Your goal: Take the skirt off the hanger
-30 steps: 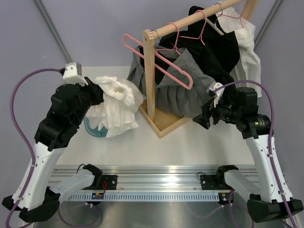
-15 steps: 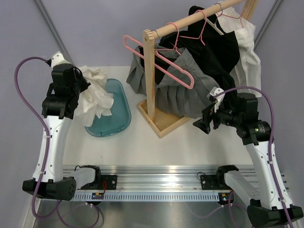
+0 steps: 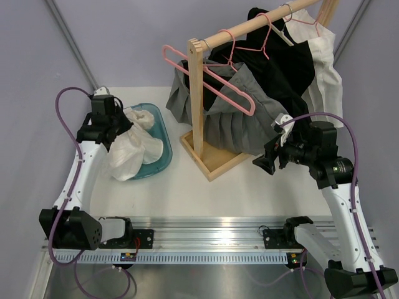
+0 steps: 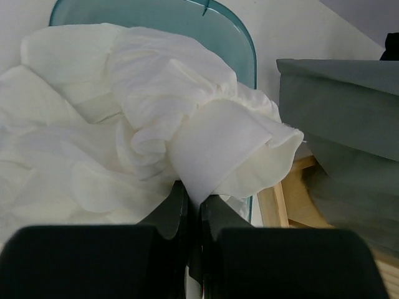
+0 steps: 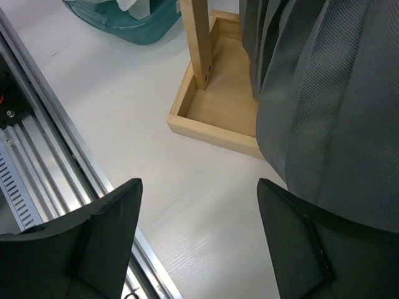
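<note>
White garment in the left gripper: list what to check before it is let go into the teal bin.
1. Grip: left gripper shut on the white garment, ok.
2. Position: garment above the teal bin, ok.
3. Containment: not ok, a fold drapes over the bin's near rim.
4. Other arm: right gripper open, away from the bin, ok.
5. Contact between right gripper and grey skirt: cannot tell.
</note>
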Action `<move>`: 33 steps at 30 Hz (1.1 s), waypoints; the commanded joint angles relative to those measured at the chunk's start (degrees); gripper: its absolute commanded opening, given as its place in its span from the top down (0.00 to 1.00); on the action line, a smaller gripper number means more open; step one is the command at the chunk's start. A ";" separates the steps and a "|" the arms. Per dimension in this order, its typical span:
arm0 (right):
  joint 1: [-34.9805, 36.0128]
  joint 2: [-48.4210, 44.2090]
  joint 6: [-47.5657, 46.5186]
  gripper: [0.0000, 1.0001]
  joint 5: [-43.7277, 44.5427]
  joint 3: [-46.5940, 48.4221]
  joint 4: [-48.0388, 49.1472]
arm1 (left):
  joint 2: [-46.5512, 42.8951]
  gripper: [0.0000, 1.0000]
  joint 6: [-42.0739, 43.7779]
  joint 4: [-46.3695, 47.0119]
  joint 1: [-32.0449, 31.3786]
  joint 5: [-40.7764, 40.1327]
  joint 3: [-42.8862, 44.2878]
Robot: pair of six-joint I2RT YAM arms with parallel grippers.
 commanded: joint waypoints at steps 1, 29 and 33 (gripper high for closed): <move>-0.39 0.38 0.74 0.18 -0.72 -0.32 2.53 | 2.17 1.00 -0.53 8.63 -1.11 5.35 1.79; -0.39 -0.14 0.04 0.18 -0.99 -0.67 1.13 | 7.11 1.00 1.15 7.76 -4.20 1.33 -5.40; -0.39 0.56 -0.22 0.18 -1.25 0.38 0.69 | 8.52 1.00 3.25 7.05 -2.36 -1.49 -8.92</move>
